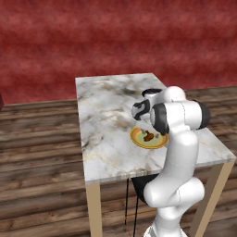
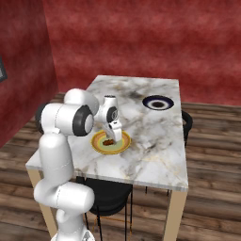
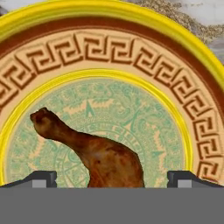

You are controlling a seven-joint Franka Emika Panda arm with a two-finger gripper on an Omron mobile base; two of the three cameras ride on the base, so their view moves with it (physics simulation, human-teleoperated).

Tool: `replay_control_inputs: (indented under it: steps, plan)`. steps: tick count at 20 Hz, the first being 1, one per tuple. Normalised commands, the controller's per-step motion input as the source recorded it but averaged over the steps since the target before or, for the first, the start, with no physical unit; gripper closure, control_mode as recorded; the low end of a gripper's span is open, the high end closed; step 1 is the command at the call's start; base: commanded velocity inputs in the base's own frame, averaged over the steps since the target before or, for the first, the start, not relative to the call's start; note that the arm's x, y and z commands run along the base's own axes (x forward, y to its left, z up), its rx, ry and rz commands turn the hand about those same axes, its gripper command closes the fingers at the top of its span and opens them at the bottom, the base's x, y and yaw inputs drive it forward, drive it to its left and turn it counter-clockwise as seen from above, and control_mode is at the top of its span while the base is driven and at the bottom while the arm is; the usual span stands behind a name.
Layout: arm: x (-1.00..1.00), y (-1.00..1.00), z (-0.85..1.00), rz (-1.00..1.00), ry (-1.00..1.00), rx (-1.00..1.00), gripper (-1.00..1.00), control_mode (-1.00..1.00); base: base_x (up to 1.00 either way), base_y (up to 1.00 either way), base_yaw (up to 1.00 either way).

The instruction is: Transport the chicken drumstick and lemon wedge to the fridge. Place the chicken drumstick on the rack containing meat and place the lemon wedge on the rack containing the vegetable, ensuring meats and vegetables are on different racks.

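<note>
The chicken drumstick [image 3: 94, 155] lies on a round plate [image 3: 109, 39] with a yellow rim, a brown key-pattern band and a pale green centre. In the hand view its long axis runs diagonally: the thin bone end points to the upper left, ending in a small knob, and the thick meaty end sits low in the frame, between the two dark fingertips [image 3: 39, 178]. The jaws [image 3: 112, 179] stand wide, one tip on either side of the meaty end, with clear gaps to the meat on both sides; whether the tips touch the plate cannot be told.

In the left base view the jaws [image 1: 150, 132] hang just above the plate [image 1: 139, 139], with the drumstick [image 1: 148, 136] directly beneath them. In the right base view the jaws [image 2: 113, 136] sit over the same plate [image 2: 101, 147], and the drumstick [image 2: 108, 140] shows as a small brown shape just below them, near the plate's middle.

The plate rests on a marble tabletop [image 2: 150, 141], toward the robot's edge. A second, dark-rimmed plate [image 2: 158, 102] sits on the tabletop [image 1: 102, 129] well beyond the jaws, toward the far right corner in the right base view. A black chair [image 2: 106, 195] stands under the near edge.
</note>
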Motion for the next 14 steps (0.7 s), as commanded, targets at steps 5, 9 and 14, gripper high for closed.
replay_control_inputs:
  steps: [5, 9, 14]
  plan:
    - [-0.33, 0.0, -0.13, 0.0, 0.0, 0.0, -1.0, -1.0, 0.0, 0.0, 0.0]
    - [-0.04, 0.0, -0.19, 0.0, -0.01, 0.0, -1.0, -1.0, 0.0, 0.0, 0.0]
    - [0.0, 0.0, -0.15, 0.0, -0.07, 0.0, -1.0, -1.0, 0.0, 0.0, 0.0]
